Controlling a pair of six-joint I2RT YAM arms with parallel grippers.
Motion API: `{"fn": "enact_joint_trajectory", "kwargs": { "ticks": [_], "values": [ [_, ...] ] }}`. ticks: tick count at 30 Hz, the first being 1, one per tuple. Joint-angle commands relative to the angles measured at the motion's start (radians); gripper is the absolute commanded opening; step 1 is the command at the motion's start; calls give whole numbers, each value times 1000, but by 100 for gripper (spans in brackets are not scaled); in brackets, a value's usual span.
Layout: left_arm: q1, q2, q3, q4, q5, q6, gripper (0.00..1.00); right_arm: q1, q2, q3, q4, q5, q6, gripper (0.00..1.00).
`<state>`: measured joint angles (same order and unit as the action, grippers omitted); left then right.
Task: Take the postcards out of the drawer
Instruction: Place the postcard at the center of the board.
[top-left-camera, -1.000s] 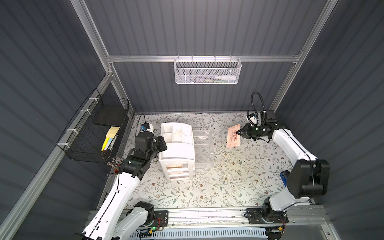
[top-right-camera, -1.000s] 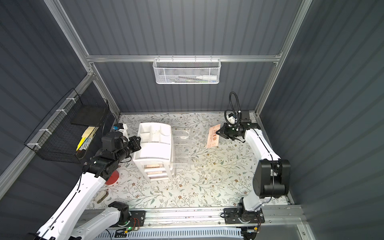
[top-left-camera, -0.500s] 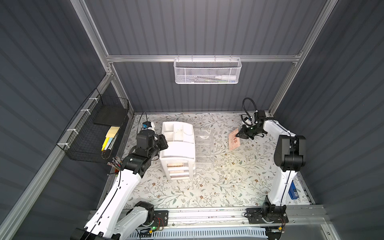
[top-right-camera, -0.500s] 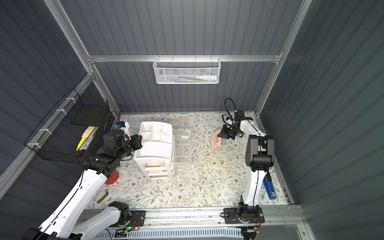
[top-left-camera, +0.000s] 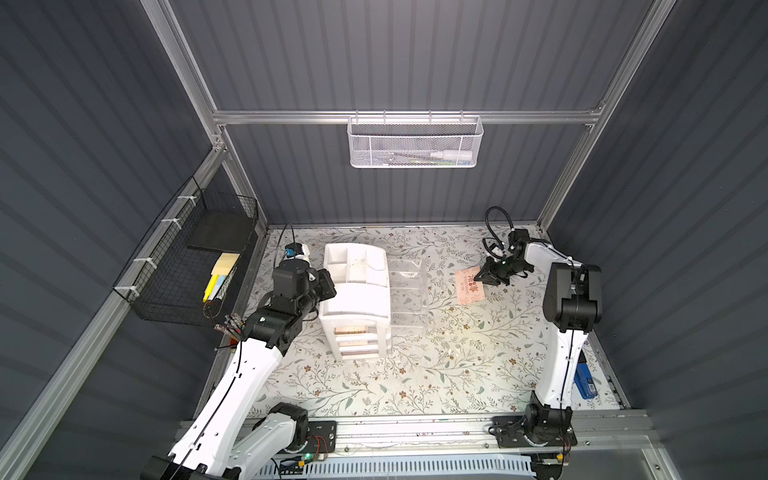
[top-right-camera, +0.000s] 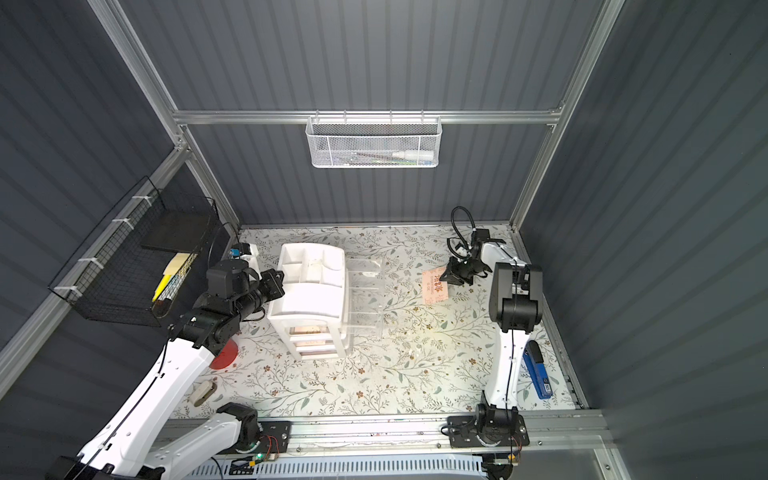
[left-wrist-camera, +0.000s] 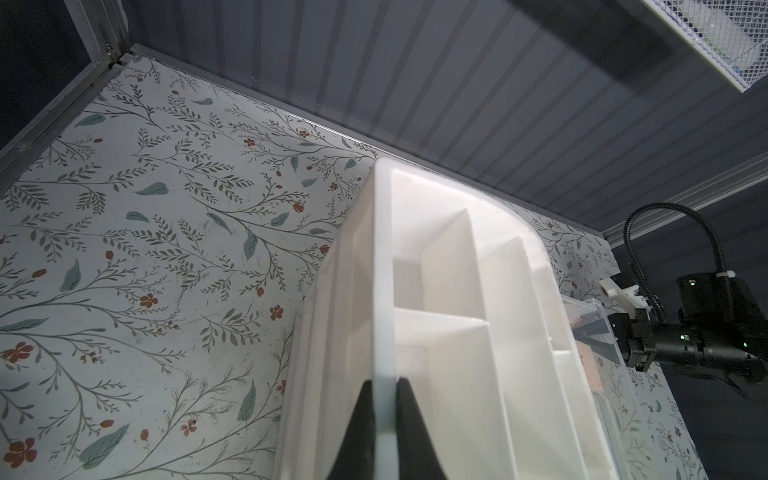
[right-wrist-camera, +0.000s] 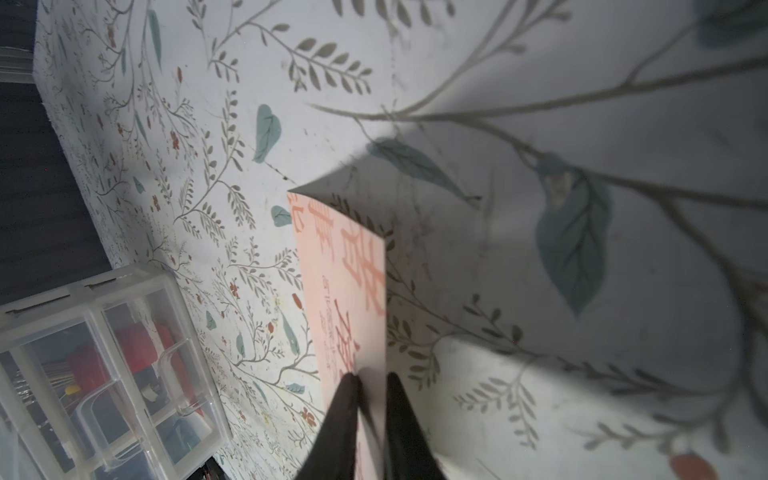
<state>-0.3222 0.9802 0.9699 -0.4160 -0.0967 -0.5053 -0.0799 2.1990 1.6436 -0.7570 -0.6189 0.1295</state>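
Postcard (top-left-camera: 469, 286) is being set on the table (top-left-camera: 457, 357), apart from the drawer unit (top-left-camera: 357, 291), its edge between the barely parted jaws of the right gripper (right-wrist-camera: 372, 376); whether it is being pinched cannot be told. The unit's wall is being clamped by the left gripper (left-wrist-camera: 384, 380), presumably for steadiness.

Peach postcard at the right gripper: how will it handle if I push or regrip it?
The postcard looks thin, so probably light and bendy. Once flat on the floral table, it'd likely slide under a push.
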Motion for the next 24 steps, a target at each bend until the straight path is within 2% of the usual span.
{"fn": "enact_joint_trajectory", "kwargs": {
  "ticks": [1, 9, 16, 19, 24],
  "values": [
    [-8, 30, -12, -37, -28, 37, 0, -7, 17, 27, -24, 33, -11, 22],
    [-8, 52, -3, -31, -14, 39, 0, -16, 19, 36, -39, 86, 8, 34],
    [-8, 51, -3, -26, -13, 37, 0, -27, -56, 6, -34, 123, 38, 36],
    [-8, 55, -2, -24, -3, 36, 0, -25, -135, -37, -13, 116, 68, 35],
    [-8, 67, 1, -15, 6, 38, 0, 1, -301, -184, 78, 75, 139, 21]
  ]
}}
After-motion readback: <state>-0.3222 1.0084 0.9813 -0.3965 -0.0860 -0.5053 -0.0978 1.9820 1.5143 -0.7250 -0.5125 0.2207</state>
